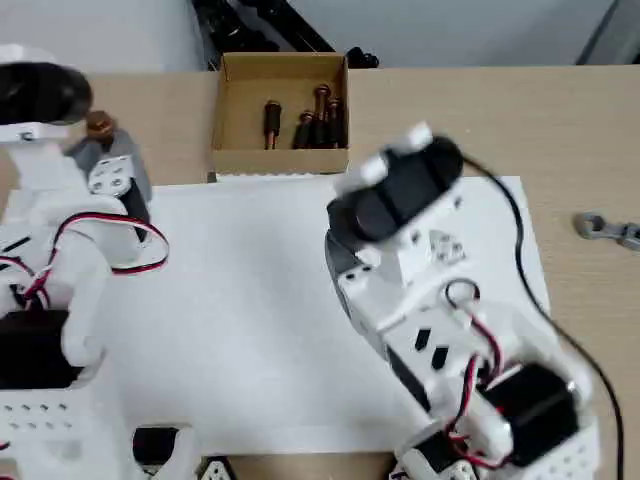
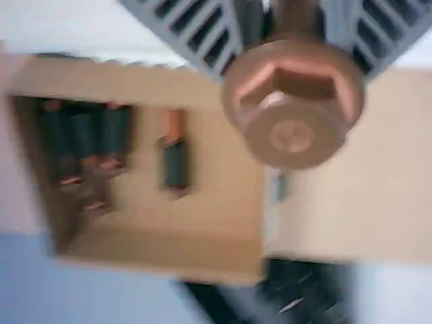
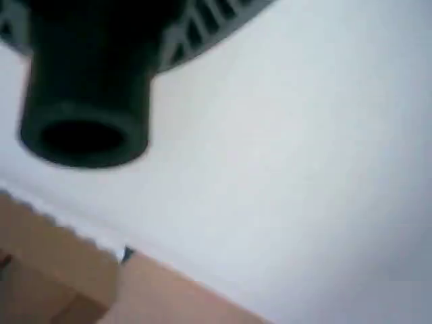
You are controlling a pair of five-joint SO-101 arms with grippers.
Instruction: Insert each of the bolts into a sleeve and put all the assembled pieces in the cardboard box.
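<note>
High view: left hand (image 1: 102,150) is sitting toward the surface's (image 1: 580,130) left side beside the cardboard box (image 1: 228,110), clenching a copper bolt (image 1: 98,125). The right arm (image 1: 400,200) is bending over the white sheet (image 1: 240,300), hiding its own tip. Left wrist view: assembled pieces (image 2: 88,148) in the box are blurring together behind the bolt head. Right wrist view: right hand (image 3: 88,27), cropped, is grasping a black sleeve (image 3: 84,115) over the sheet; box corner is getting cut off.

High view fixed above the worktop (image 1: 560,120), facing down at an angle, left wrist view close behind a bolt (image 2: 293,101), facing the cardboard box (image 2: 216,202), right wrist view close beside a sleeve (image 3: 84,101), facing the white sheet (image 3: 304,135), box and sheet shared with the high view.
</note>
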